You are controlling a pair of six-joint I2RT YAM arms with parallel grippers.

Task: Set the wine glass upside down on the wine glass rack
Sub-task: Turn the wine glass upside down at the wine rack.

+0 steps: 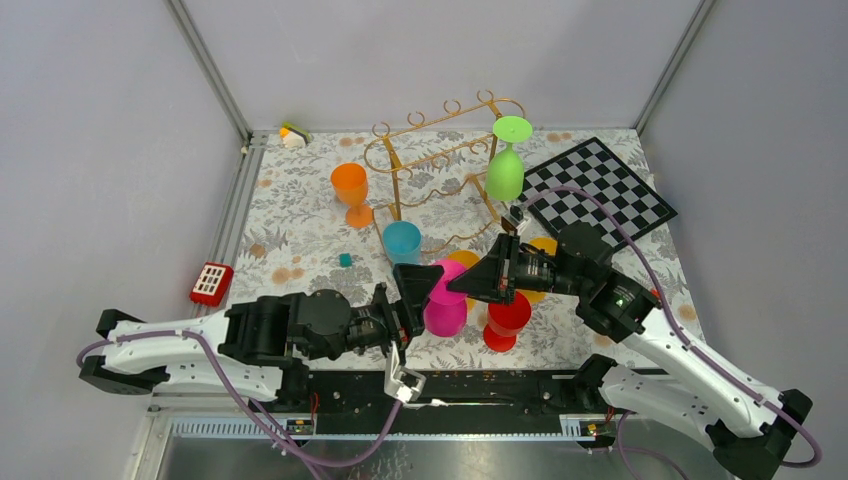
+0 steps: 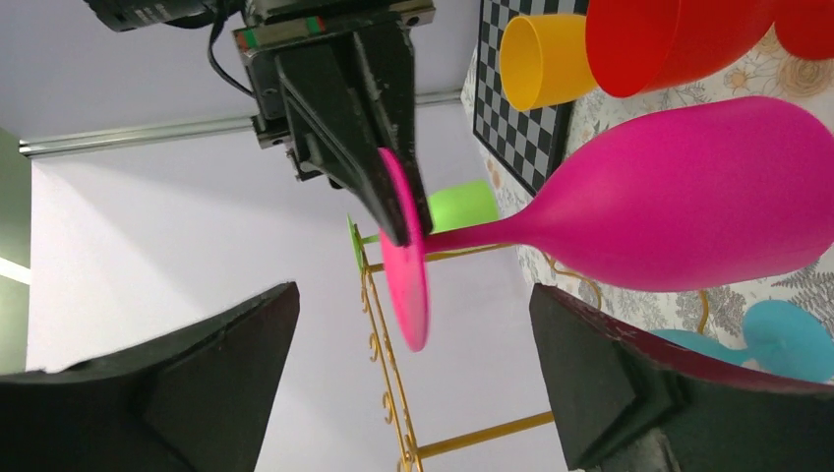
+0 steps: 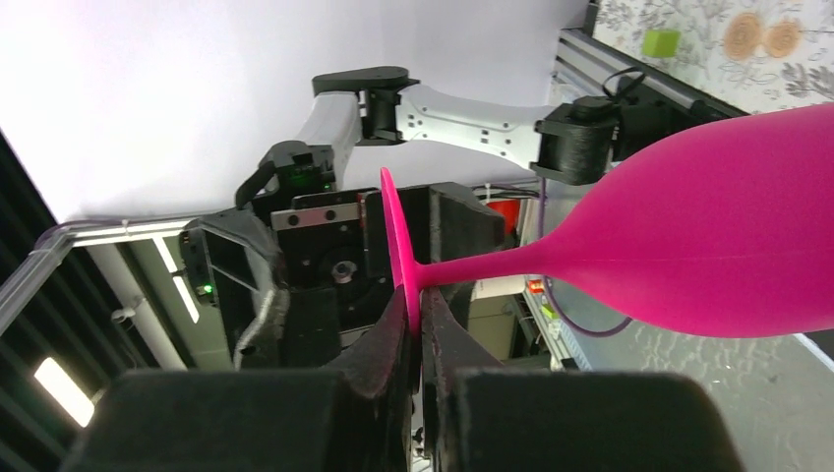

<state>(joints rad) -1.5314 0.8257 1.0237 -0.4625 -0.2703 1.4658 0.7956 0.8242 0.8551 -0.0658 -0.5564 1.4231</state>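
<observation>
My right gripper [image 3: 415,300] is shut on the thin foot of the magenta wine glass [image 3: 728,236], pinching the disc's edge. In the top view this gripper [image 1: 455,285] and the glass [image 1: 447,305] hang over the near middle of the table. My left gripper [image 2: 415,295] is open, its fingers wide on either side of the glass's foot [image 2: 405,261] and not touching it. From above, the left gripper [image 1: 415,295] faces the right one. The gold wine glass rack [image 1: 440,150] stands at the back, with a green glass [image 1: 505,170] hanging upside down on its right end.
An orange glass [image 1: 350,190], a blue glass [image 1: 402,240], a red glass [image 1: 507,318] and yellow cups [image 1: 545,245] stand around the grippers. A checkerboard [image 1: 600,190] lies at the back right. A red box [image 1: 212,283] sits at the left edge.
</observation>
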